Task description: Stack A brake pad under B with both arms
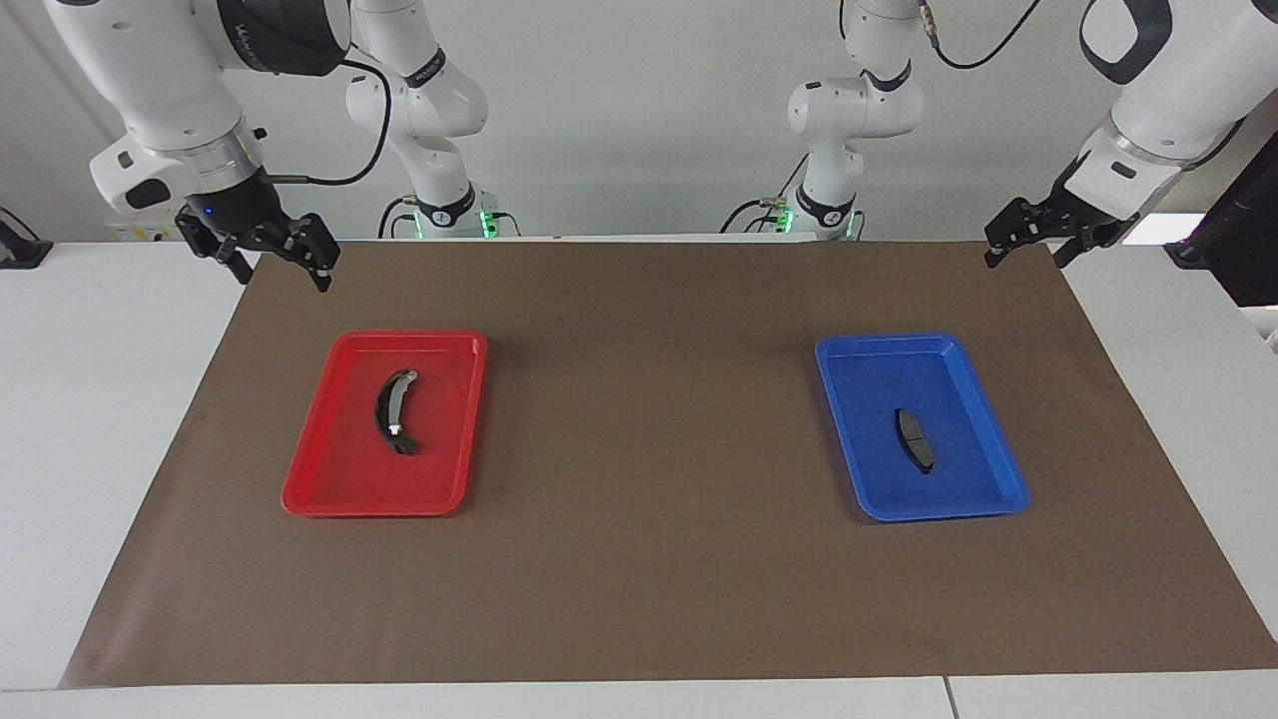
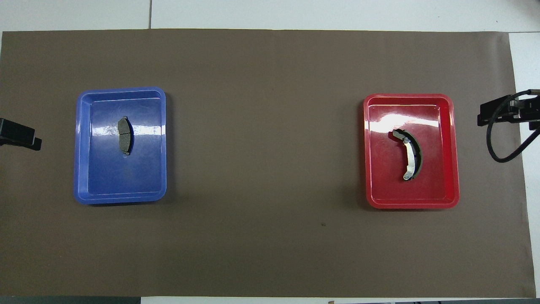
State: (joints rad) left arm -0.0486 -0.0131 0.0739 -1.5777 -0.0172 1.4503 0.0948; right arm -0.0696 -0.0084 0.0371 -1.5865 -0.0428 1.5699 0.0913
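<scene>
Two pads apart, nothing stacked yet. Right end effector raised over the brown mat's corner, released, empty, above no tray. Long curved black pad with silvery strip in red plastic tray; short flat dark grey pad in blue plastic tray. Left end effector released, empty, over the desk's edge. Risks: thin grey pad slipping when pinched; curved pad rocking off once laid on top.

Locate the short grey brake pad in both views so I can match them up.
Facing view: A brake pad lies in the blue tray, right of centre, toward the left arm's end of the table.
Overhead view: the pad lies in the blue tray at the picture's left side.
Shared landmark: the blue tray; the longer curved pad B lies in the red tray.
</scene>
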